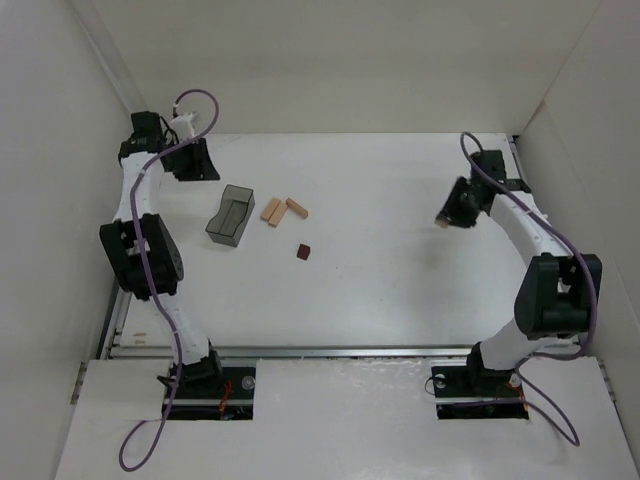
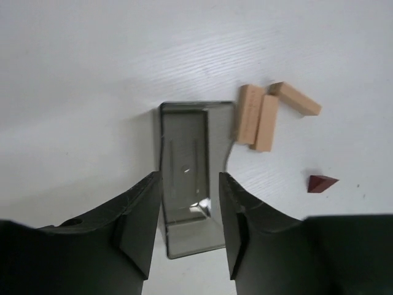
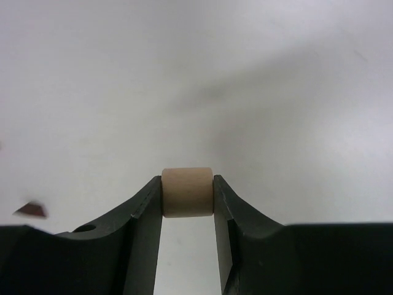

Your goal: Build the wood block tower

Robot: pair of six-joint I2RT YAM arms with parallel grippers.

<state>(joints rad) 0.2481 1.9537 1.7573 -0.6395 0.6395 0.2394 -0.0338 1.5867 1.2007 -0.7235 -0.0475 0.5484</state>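
Note:
Three pale wood blocks lie loose on the table: two side by side [image 1: 271, 210] [image 2: 256, 118] and one slanted beside them [image 1: 297, 207] [image 2: 295, 98]. A dark red-brown block [image 1: 303, 252] [image 2: 321, 183] lies in front of them; it also shows at the left edge of the right wrist view [image 3: 31, 210]. My left gripper [image 1: 197, 165] [image 2: 189, 179] is open and empty at the far left, above and behind the tray. My right gripper [image 1: 450, 217] [image 3: 187, 184] is shut on a short pale round wood block [image 3: 187, 192] [image 1: 438, 224], held above the table at the right.
A grey see-through rectangular tray [image 1: 230, 215] [image 2: 190, 123] lies on the table left of the blocks, empty inside. White walls close in the table at the left, back and right. The arm bases stand at the near edge.

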